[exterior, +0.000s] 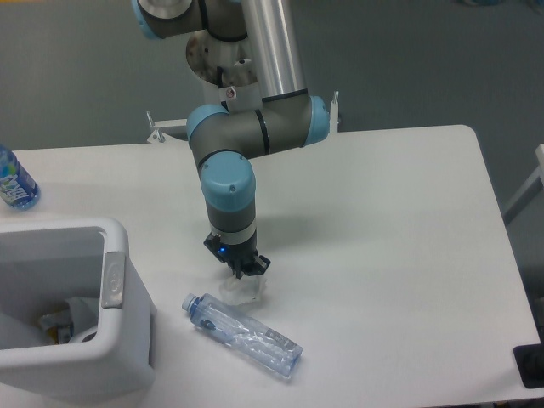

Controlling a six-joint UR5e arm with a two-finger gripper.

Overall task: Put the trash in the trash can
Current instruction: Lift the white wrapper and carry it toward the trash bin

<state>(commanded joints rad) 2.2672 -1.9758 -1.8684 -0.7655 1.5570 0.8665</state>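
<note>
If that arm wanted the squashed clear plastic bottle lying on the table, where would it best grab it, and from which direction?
Probably across the middle of the crushed clear plastic bottle, coming straight down from above. It lies flat on the white table, running diagonally from its pale blue cap toward the front edge, so the end effector would set its fingers across the narrow width, not along the length.

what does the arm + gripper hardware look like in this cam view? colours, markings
The arm has a polished silver tube link, dark grey joint housings and light blue end caps. The wrist narrows to a pale grey band above a small black two-finger gripper, which shows a tiny blue light on its body. No loose cables or readable markings are visible.
</note>
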